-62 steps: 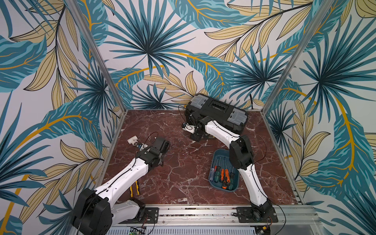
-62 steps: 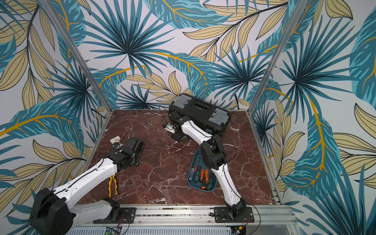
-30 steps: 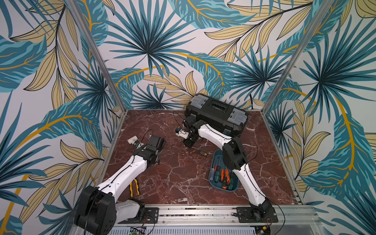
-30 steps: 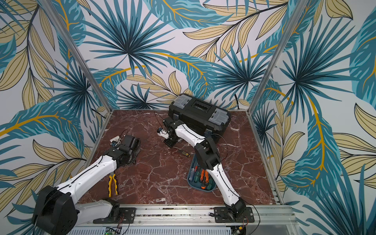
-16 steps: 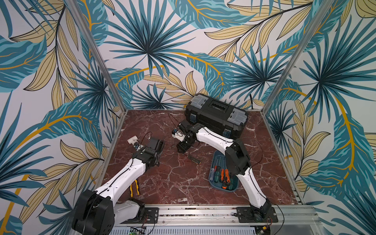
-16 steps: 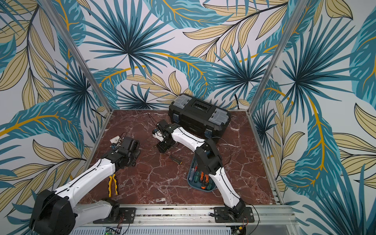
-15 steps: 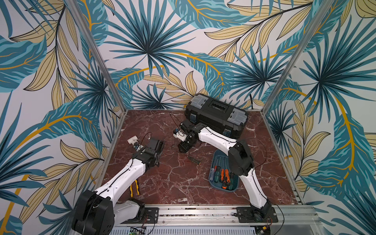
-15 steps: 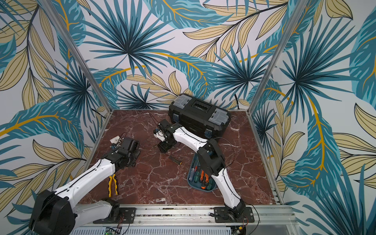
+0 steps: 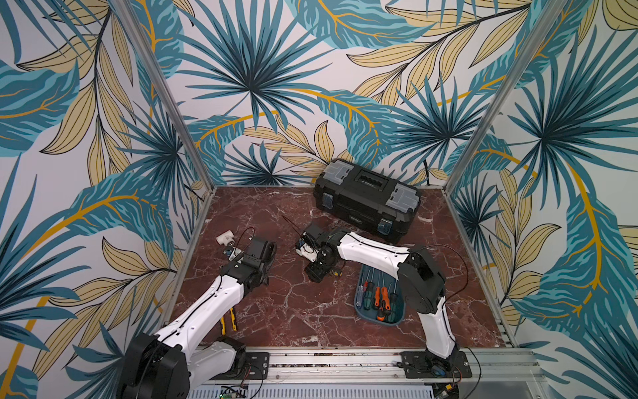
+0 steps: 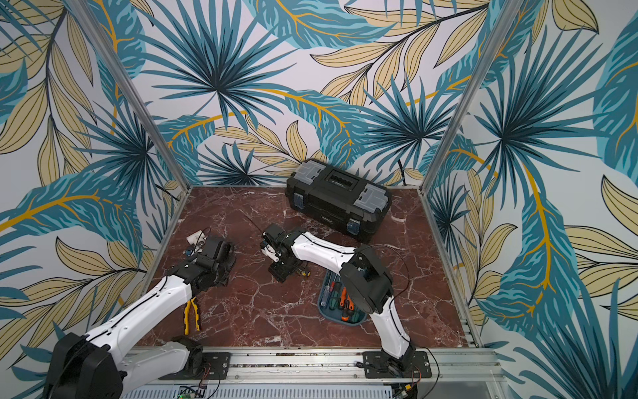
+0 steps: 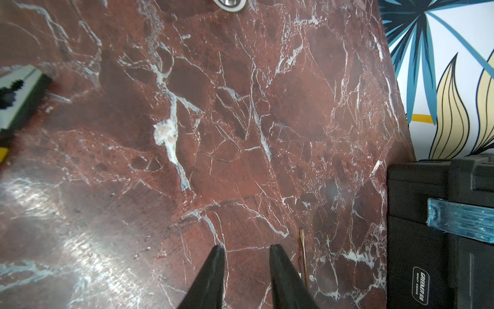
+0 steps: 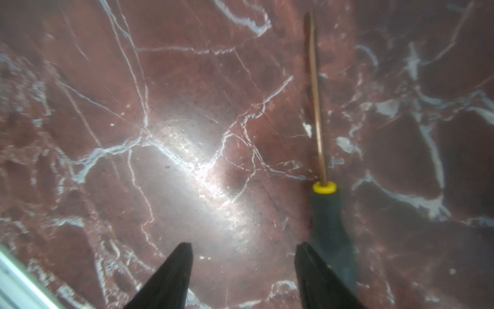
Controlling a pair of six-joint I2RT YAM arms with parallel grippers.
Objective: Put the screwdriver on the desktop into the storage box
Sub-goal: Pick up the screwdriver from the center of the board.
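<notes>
The storage box [image 9: 379, 320] held several screwdrivers [image 9: 379, 295], so the step in hand looked like picking up the one outside it. The right gripper [image 12: 243, 246] hung low just off the box's far corner, jaws spread with only bare marble between them. The screwdriver [image 12: 326, 211] lay flat on the desktop [image 9: 293, 311], just beside the outer side of one finger, not in the gap. A clean grasp would likely need a sideways shift to straddle the thick handle — the thin shaft could roll. The left gripper [image 11: 246, 248], well apart from the box, stood slightly parted and empty. Leaf-print walls [image 9: 259, 86] enclosed the glossy, veined surface. A black toolbox [image 9: 366, 197] sat beyond the box, and yellow-handled pliers [image 9: 228, 319] lay well away from it.
</notes>
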